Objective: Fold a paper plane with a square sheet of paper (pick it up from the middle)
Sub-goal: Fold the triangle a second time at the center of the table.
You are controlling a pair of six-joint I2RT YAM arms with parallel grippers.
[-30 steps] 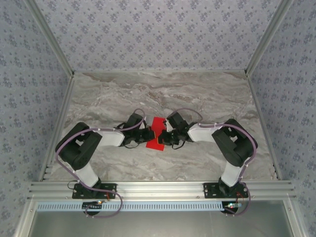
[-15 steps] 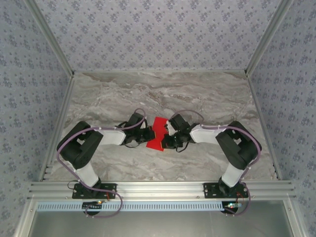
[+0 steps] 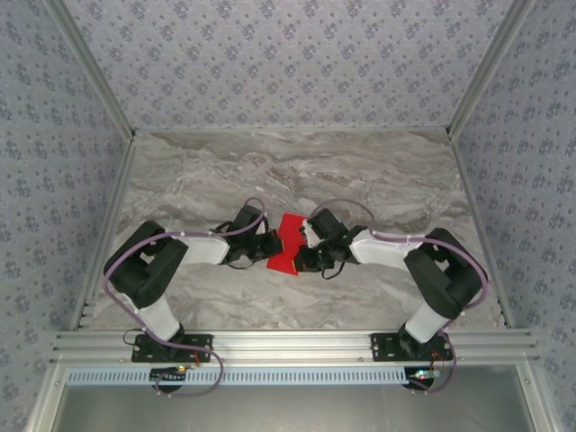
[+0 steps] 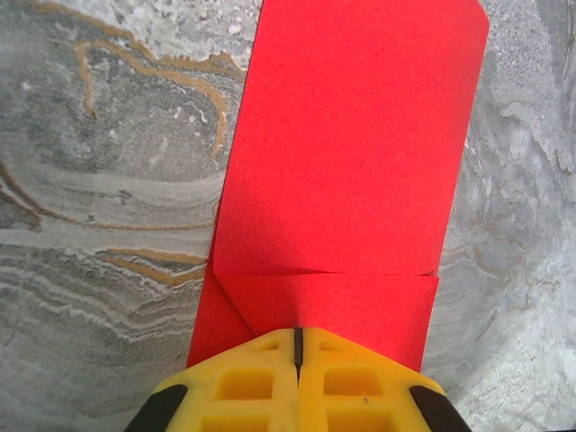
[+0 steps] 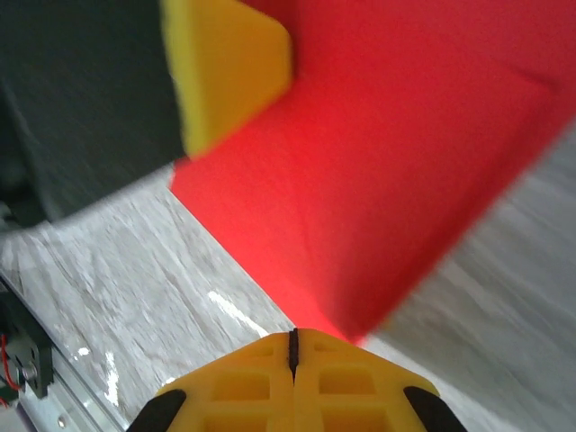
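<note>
Both your end effectors meet at the square sheet of paper (image 3: 286,245), which lies partly folded on the middle of the marble worktop (image 3: 297,171). Your left end effector (image 3: 271,247) is at the sheet's left edge, with its yellow fingers pressed fully together. In the left wrist view, the left end effector (image 4: 297,333) covers the sheet's (image 4: 351,153) near edge, just below a straight crease and a short diagonal fold. Your right end effector (image 3: 302,253) is at the sheet's right edge, also fully closed. In the blurred right wrist view, the right end effector (image 5: 292,335) touches a corner of the sheet (image 5: 387,153). You cannot tell whether either one actually pinches the paper.
</note>
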